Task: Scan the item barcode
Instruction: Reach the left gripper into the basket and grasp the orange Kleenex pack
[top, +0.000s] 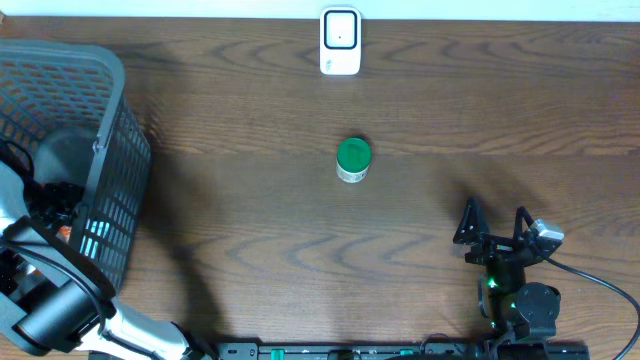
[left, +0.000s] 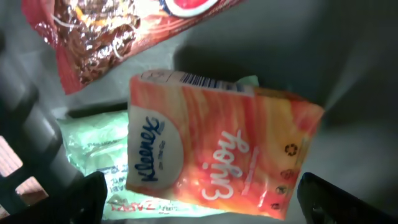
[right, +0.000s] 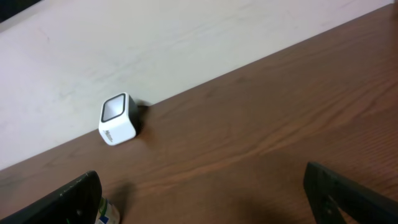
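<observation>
left wrist view looks down into the basket (top: 120, 170), where an orange kleenex tissue pack (left: 217, 143) lies tilted on top of a pale green pack (left: 93, 149), with a shiny red snack bag (left: 106, 37) just beyond it. the left hand (left: 202, 198) hangs over the tissue pack with its fingers (left: 87, 196) spread wide to either side, touching nothing that i can make out. the pack's barcode (left: 198, 79) shows on its narrow far edge.

my guess is that this is the item to take. it should be very light, soft and squashy, wrapped in slick film that can slide or crumple under pressure. the best hold looks to be across the short width of the body, near the middle, squeezing the tissues rather than the loose film. keeping off the barcode edge would leave it readable. the green pack underneath may shift or lift with it.

overhead, the basket stands at the left end of the table (top: 250, 210). the white scanner (top: 340, 42) sits at the far edge, centre, well apart from the basket. a green-lidded jar (top: 353, 158) stands mid-table. the right hand (top: 495, 222) rests at the near right, fingers apart, holding nothing.
</observation>
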